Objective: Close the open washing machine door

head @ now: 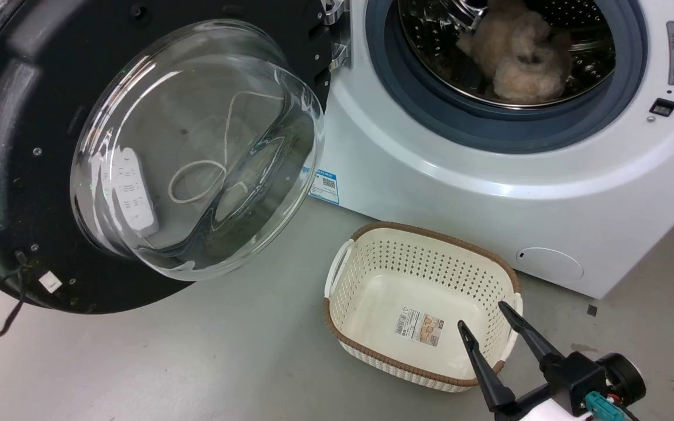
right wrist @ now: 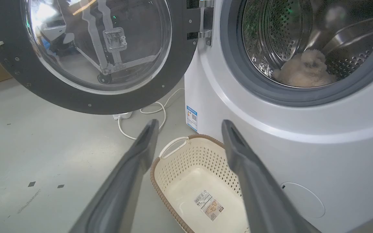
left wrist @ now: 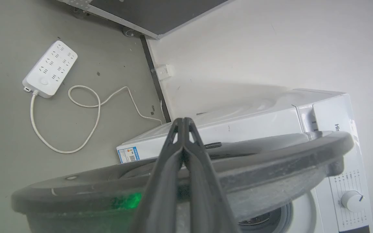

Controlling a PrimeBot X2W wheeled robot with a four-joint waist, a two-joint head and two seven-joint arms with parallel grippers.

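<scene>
you have the washing machine door (head: 15, 146) standing wide open. it is swung out on its hinge to the left of the washing machine (head: 430, 175), its inner side and bulging glass bowl turned toward the head camera. the drum opening is uncovered: a fluffy beige item (head: 518, 52) lies inside the steel drum, ringed by the grey-blue seal (head: 489, 131). your left gripper (left wrist: 183, 120) has its fingers pressed together, tips meeting. in the left wrist view they cross the dark outer edge of the door's rim, but contact with the rim cannot be confirmed. your right gripper (head: 481, 314) has its fingers spread apart, over the near right corner of a cream basket (head: 348, 275). the basket has a brown rim and sits on the floor just in front of the machine, with a label on its bottom. a white power strip (left wrist: 50, 68) with a looped cord lies on the floor behind the door.
</scene>
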